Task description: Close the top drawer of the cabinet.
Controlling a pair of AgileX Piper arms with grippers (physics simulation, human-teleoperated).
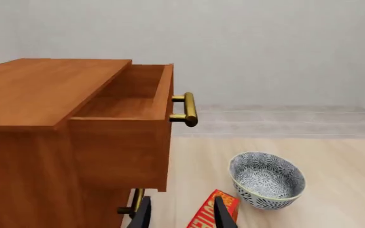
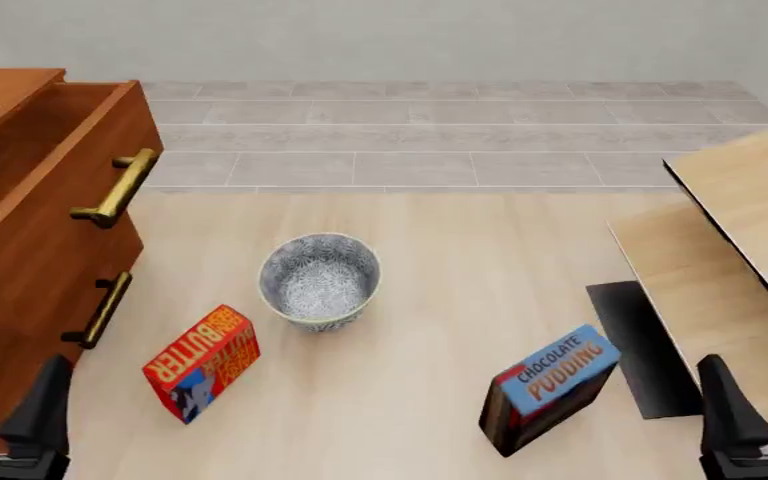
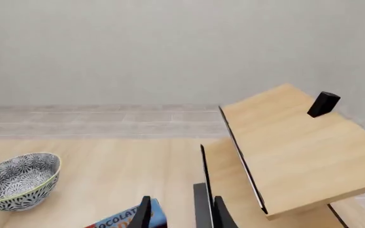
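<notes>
Top drawer: your top drawer (image 2: 37,165) stands pulled out of the cabinet (image 2: 17,330), its inside bare wood and its brass bar handle (image 2: 120,187) facing the bowl.
Cabinet: it stands at the near-left of the tabletop (image 2: 464,290), to the left of the bowl; a lower drawer handle (image 2: 101,309) shows under the pulled-out front.
Bowl: the patterned bowl (image 2: 319,280) sits upright on the tabletop, just right of the cabinet and clear of it.
Butter box: a red and orange butter box (image 2: 203,362) lies tilted nearer to you than the bowl, close beside it, not touching.
Pudding box: a blue chocolate pudding box (image 2: 547,387) stands tilted, well to the right of the bowl.
Wooden stand: a pale wooden stand (image 2: 744,250) with a sloped top lies far right of the bowl.
Left hand: your left hand (image 1: 181,214) is spread and holds nothing, low beside the cabinet's front, near the butter box.
Right hand: your right hand (image 3: 182,216) is spread and holds nothing, far right of the bowl, by the pudding box.
</notes>
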